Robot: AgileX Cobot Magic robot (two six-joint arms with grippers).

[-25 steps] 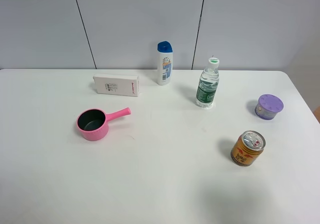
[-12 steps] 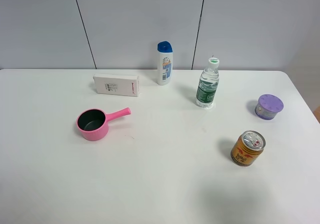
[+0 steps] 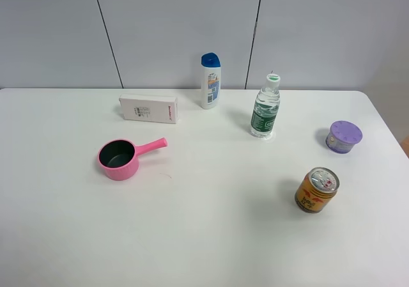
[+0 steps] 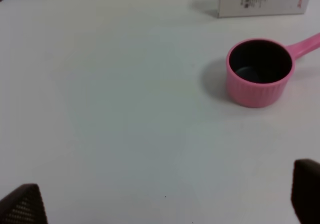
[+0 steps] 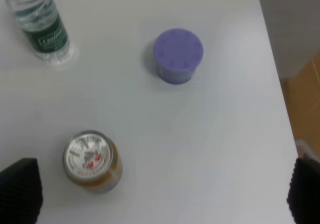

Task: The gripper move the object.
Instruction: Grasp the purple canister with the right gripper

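The object, a small squat round container (image 3: 344,137) with a dotted lilac lid, stands on the white table at the right, behind the orange-gold can. It also shows in the right wrist view (image 5: 178,56). Neither arm shows in the exterior high view. My right gripper (image 5: 162,191) is open and empty above the table, with the container ahead of it and well apart; only its dark fingertips (image 5: 20,189) show. My left gripper (image 4: 164,199) is open and empty over bare table, only its fingertips (image 4: 22,204) showing.
An orange-gold can (image 3: 317,189) stands near the container, also in the right wrist view (image 5: 92,160). A water bottle (image 3: 265,107), shampoo bottle (image 3: 210,81) and white box (image 3: 148,108) stand at the back. A pink pot (image 3: 119,158) sits left. The table's right edge (image 5: 272,59) lies beside the container.
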